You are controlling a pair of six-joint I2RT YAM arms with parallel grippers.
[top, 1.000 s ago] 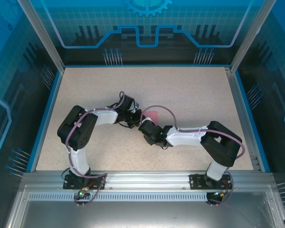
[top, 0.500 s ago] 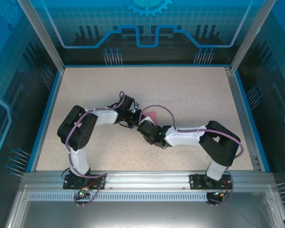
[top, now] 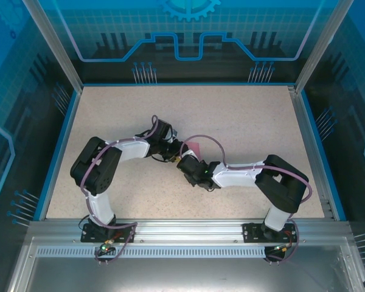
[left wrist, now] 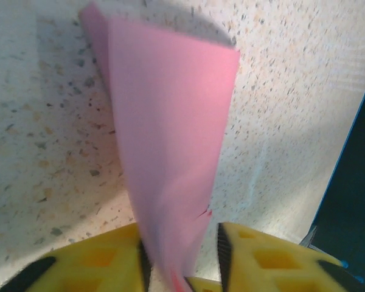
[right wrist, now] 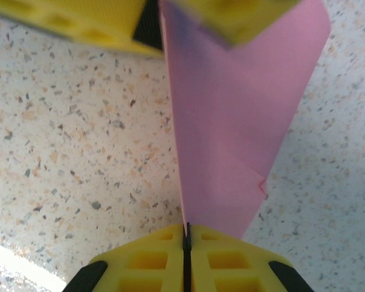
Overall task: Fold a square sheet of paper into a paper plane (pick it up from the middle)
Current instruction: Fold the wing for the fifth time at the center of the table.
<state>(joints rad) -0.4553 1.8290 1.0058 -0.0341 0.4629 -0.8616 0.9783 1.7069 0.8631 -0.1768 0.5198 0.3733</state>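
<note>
The square sheet of paper is folded into a narrow pink wedge, the paper plane (top: 195,148), standing on edge between both grippers at mid-table. My right gripper (right wrist: 187,228) is shut on its lower edge, with the pink paper (right wrist: 237,121) rising from the closed pads. My left gripper (left wrist: 182,243) stands open around the other end. There the paper (left wrist: 170,121) leans against the left pad, and a gap shows on the right side. In the top view the left gripper (top: 174,151) and right gripper (top: 183,159) nearly touch.
The speckled tabletop (top: 243,115) spreads out on all sides, bounded by a blue rim (top: 61,140) and glass walls. The left gripper's yellow fingers (right wrist: 109,27) sit close above in the right wrist view.
The right gripper has closed on the paper. The left gripper, shut before, has opened its jaws. The left arm's elbow has shifted slightly left.
</note>
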